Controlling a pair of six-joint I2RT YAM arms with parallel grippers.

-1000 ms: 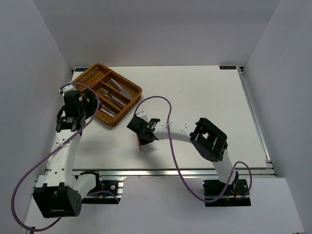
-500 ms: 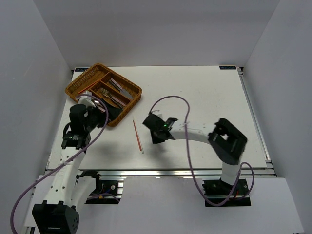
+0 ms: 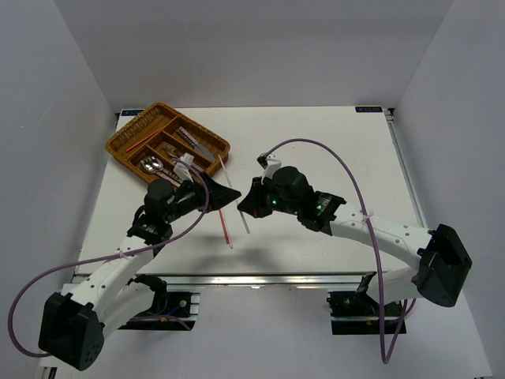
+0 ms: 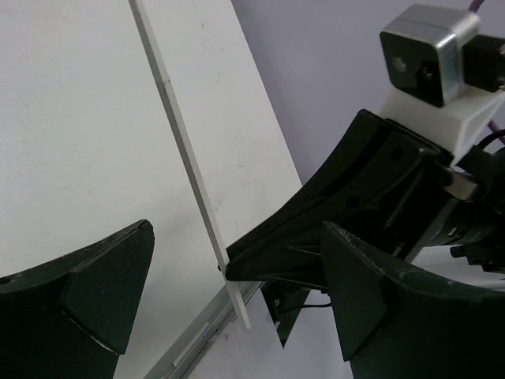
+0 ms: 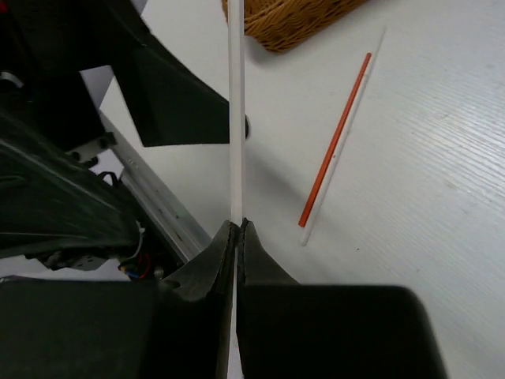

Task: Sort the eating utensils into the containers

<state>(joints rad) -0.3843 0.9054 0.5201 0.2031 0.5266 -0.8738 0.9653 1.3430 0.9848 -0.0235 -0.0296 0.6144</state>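
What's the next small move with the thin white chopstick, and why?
Probably close the left gripper on the thin white chopstick. The right gripper pinches it, the left's open fingers appear to straddle it, and the brown wicker tray lies on the left side.

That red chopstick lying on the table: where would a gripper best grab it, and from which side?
Near its middle, straight down from above, jaws either side of its thin width. The red chopstick lies flat on the table, long and slender, so a mid-length pinch should keep it balanced; an end grip would likely let it tilt.
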